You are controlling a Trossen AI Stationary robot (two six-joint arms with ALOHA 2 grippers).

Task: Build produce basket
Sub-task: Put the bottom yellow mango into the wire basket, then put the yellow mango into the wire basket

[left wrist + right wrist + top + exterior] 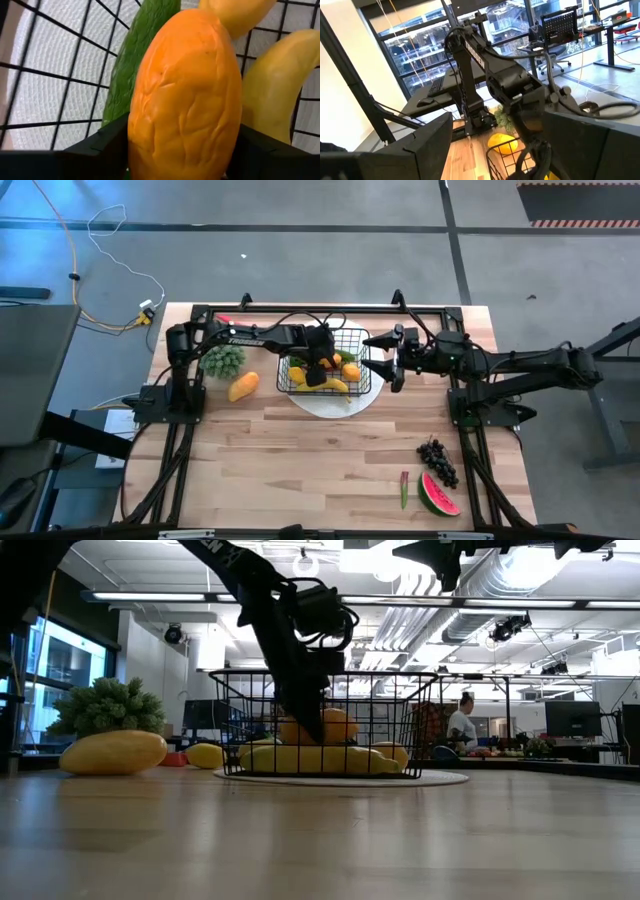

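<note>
- The basket (325, 360) is seen on a round white plate (335, 402) toward the far middle of the table (300, 470), with its open top reached by the left arm from the left.
- Inside the wire walls, a banana (336, 386), a lemon (297, 375) and a green cucumber (135, 55) are packed close together, so little free room is left within the basket.
- The left gripper (318, 367) is lowered into the basket; an orange mango (182, 100) is seen between its fingers (100, 147), which stand partly apart against the fruit's sides. Whether the mango is gripped firmly or merely flanked cannot be told.
- The mango is shown lying against the cucumber and just beside the banana, over the basket's mesh floor.
- The right gripper (392, 358) is held above the table just beside the basket's right wall, its fingers spread wide and nothing held.
- Left of the basket, a yellow mango (243, 386) and a green leafy bunch (222, 360) are left on the table.
- Dark grapes (438, 460), a watermelon slice (438, 494) and a small green piece (404, 490) are laid near the near right edge, well apart from the basket; the wide wooden stretch between is left open.
</note>
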